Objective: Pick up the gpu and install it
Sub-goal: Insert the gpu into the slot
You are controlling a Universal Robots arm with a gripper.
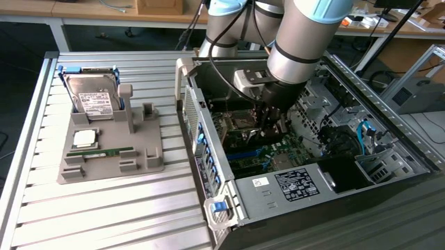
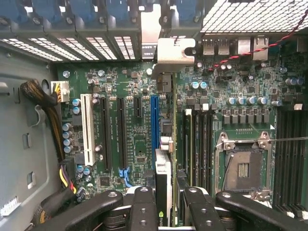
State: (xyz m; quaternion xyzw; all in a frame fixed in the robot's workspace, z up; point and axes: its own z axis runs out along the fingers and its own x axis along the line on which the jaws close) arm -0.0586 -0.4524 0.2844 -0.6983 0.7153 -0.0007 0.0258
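Silver-bracketed gpu (image 2: 163,168) stands edge-on, clamped in the tool (image 2: 166,204).

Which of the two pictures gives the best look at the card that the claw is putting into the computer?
The wrist view: the gpu stands edge-on between the claw's fingers, over the blue slot, its silver bracket at the case's back wall. In the exterior view it is a dark sliver under the arm.
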